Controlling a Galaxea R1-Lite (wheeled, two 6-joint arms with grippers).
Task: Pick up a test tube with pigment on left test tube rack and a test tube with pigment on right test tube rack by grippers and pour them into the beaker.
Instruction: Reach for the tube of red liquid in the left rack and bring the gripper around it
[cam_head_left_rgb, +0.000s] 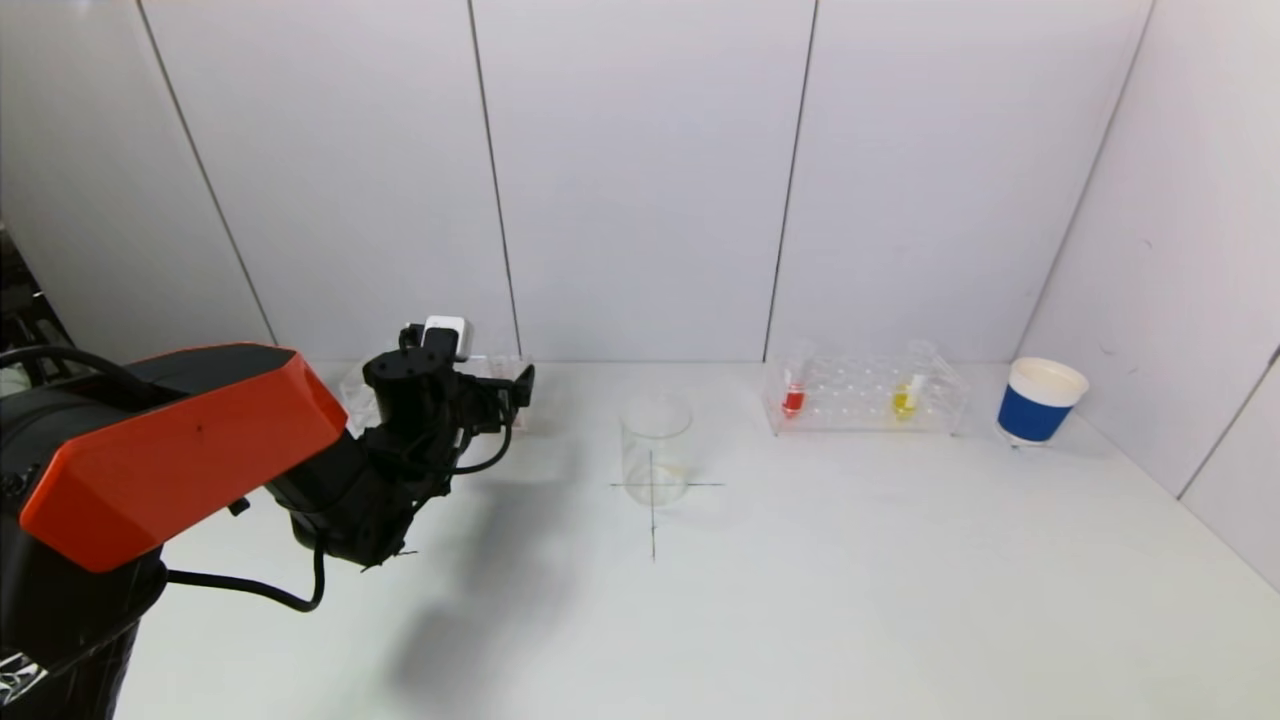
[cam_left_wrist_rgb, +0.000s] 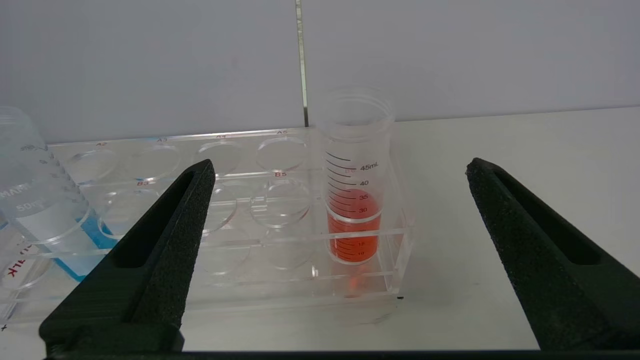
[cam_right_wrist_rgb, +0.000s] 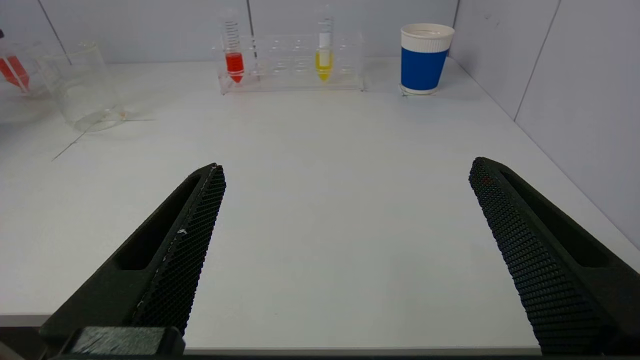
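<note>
The left rack (cam_left_wrist_rgb: 280, 282) is clear acrylic and holds a tube of orange-red pigment (cam_left_wrist_rgb: 354, 220) at its end and a tube of blue liquid (cam_left_wrist_rgb: 45, 210) farther along. My left gripper (cam_left_wrist_rgb: 340, 167) is open; it is a short way before the orange-red tube, which shows between the jaws, untouched. In the head view the left gripper (cam_head_left_rgb: 500, 395) hides most of that rack. The empty glass beaker (cam_head_left_rgb: 655, 448) stands on a drawn cross at mid-table. The right rack (cam_head_left_rgb: 865, 395) holds a red tube (cam_head_left_rgb: 793, 395) and a yellow tube (cam_head_left_rgb: 906, 395). My right gripper (cam_right_wrist_rgb: 345, 167) is open and empty, well above the table's near edge.
A blue and white paper cup (cam_head_left_rgb: 1038, 402) stands right of the right rack, near the side wall. White wall panels close the back and right of the table. The right wrist view also shows the right rack (cam_right_wrist_rgb: 292, 65), the cup (cam_right_wrist_rgb: 424, 60) and the beaker (cam_right_wrist_rgb: 82, 92).
</note>
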